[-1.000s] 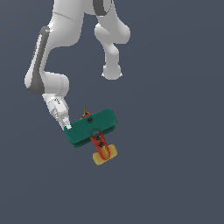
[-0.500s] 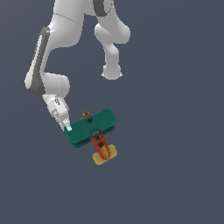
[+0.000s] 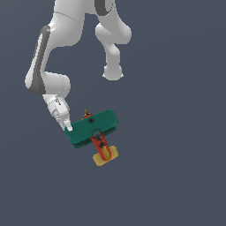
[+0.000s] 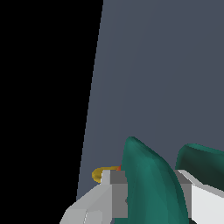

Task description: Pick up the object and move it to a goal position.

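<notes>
Surrounding biplane (image 3: 92, 128), gripper (image 3: 68, 128): flat grey ground (image 3: 176, 167), seemingly.

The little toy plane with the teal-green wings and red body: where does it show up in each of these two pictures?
Exterior view: the toy plane with teal-green wings sits just below centre, yellow tail lowest.
Wrist view: its teal wing edges fill the lower part, between the gripper's pale fingers.
Shared landmark: the gripper at the wing's end.

propeller (image 3: 87, 112) behind wing (image 3: 92, 128)
</notes>
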